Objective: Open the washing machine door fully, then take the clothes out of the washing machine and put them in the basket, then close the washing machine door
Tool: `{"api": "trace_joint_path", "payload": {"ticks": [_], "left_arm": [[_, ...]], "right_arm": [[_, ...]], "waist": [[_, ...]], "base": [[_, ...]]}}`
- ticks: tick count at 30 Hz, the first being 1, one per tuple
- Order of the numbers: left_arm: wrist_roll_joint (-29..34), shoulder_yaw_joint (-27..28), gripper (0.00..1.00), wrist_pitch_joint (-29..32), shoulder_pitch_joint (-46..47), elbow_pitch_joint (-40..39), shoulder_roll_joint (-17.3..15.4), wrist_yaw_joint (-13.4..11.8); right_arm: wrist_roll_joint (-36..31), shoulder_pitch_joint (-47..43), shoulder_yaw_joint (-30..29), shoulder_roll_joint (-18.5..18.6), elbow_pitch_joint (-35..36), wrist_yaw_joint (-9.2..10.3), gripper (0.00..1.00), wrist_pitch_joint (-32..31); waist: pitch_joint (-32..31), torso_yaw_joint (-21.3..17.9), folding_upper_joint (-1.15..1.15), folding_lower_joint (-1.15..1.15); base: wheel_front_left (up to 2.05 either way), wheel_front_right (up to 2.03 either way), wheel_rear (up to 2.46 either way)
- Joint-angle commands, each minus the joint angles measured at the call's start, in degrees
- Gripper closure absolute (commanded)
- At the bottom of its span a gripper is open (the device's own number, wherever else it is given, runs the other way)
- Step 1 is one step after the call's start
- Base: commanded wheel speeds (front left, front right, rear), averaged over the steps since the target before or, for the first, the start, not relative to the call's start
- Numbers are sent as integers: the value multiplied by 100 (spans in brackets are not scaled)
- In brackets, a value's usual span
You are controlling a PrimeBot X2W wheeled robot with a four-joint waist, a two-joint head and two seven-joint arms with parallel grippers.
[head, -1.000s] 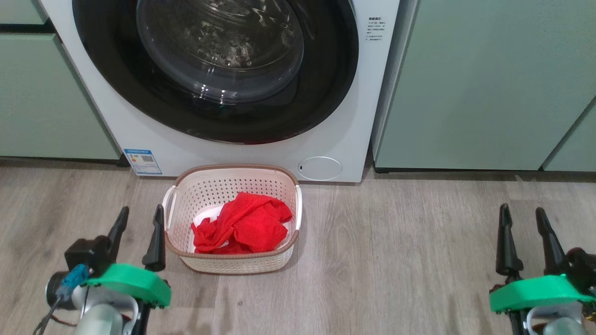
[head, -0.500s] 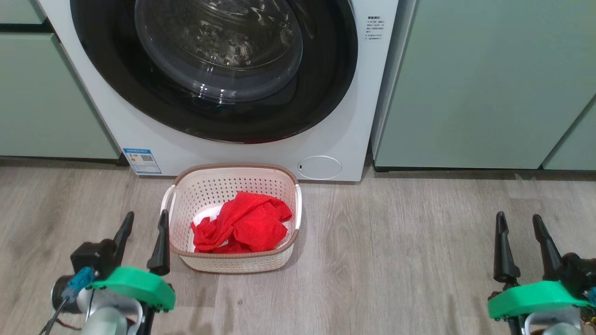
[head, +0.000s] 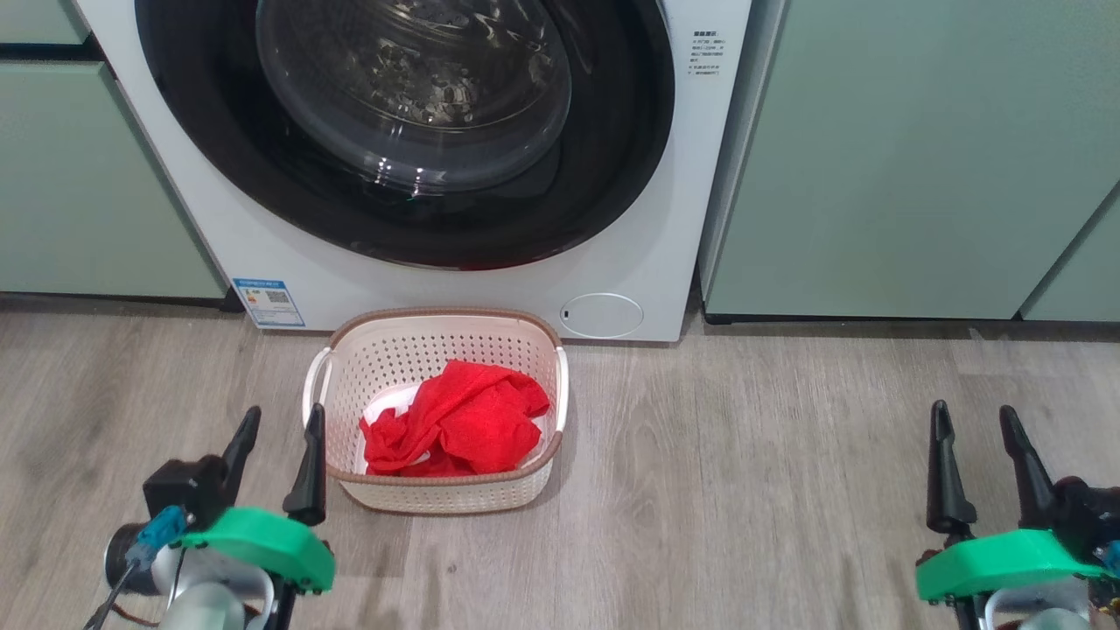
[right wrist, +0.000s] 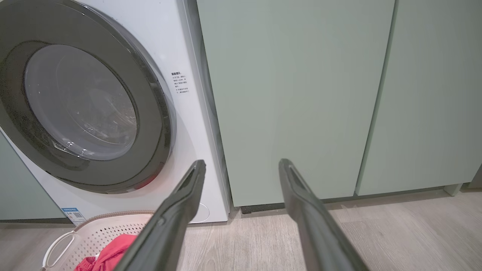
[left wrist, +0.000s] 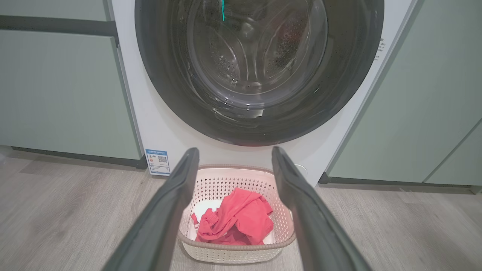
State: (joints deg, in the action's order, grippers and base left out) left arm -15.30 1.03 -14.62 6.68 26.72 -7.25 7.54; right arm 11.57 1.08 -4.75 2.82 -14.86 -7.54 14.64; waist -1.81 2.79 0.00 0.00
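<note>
Bright red thin fabric garment, the clothes (head: pixel 459 424), lies crumpled in the small cream perforated plastic basket with brown rim (head: pixel 446 313). The basket stands on the grey wood-look floor (head: pixel 744 490), just near of the big white front-loading washing machine (head: pixel 674 219). The large round door with glossy black frame and bulging clear window (head: pixel 411 96) looks flush against the machine front, so judged shut. No red seen through the window, though glare hides part of the drum.

Left gripper (head: pixel 284 411) hangs just left of the basket's near left corner, fingers apart, holding nothing. Right gripper (head: pixel 973 409) is well to the right over bare floor, fingers apart, also empty. Pale green cabinets (head: pixel 875 157) stand on both sides of the machine.

Handling, as a guess:
- Clothes: light, soft, limp, will drape and may snag on the rim. Best pinched at the highest bunched fold in the middle of the heap.
- Door: rigid, with a smooth frame that is likely slippery. Take it at the outer rim edge, not the bulging window. Cannot tell which side the catch is on.
- Basket: light and likely slides if bumped. The white side handles are the spot to take it.

Task looks not yet started.
</note>
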Motion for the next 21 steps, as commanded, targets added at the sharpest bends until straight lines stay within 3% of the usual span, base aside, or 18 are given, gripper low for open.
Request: {"api": "trace_joint_path", "payload": {"ticks": [1, 6, 7, 13, 21], "left_arm": [[-25, 163, 0, -38, 266, -162, -106, -5], [-27, 154, 0, -38, 277, -184, -113, -5], [0, -13, 100, 0, 0, -4, -1, 0], [-43, -9, 100, 27, -377, 419, 125, 0], [-533, 36, 100, 170, -350, 316, 145, 0]], "right_arm": [[-38, 180, 133, 7, 143, 5, 0, 36], [-6, 181, 141, 7, 101, 5, 0, 36], [2, 0, 7, -1, -59, 0, 100, 0], [51, -132, 37, -10, -572, 0, 100, -20], [566, -86, 17, -9, -535, 0, 100, -161]], "waist": [[-2, -2, 0, 0], [-9, -4, 0, 0], [-10, -4, 0, 0], [-9, -7, 0, 0], [4, -24, 0, 0]], "base": [[0, 0, 0], [0, 0, 0], [0, 0, 0], [0, 0, 0], [0, 0, 0]]}}
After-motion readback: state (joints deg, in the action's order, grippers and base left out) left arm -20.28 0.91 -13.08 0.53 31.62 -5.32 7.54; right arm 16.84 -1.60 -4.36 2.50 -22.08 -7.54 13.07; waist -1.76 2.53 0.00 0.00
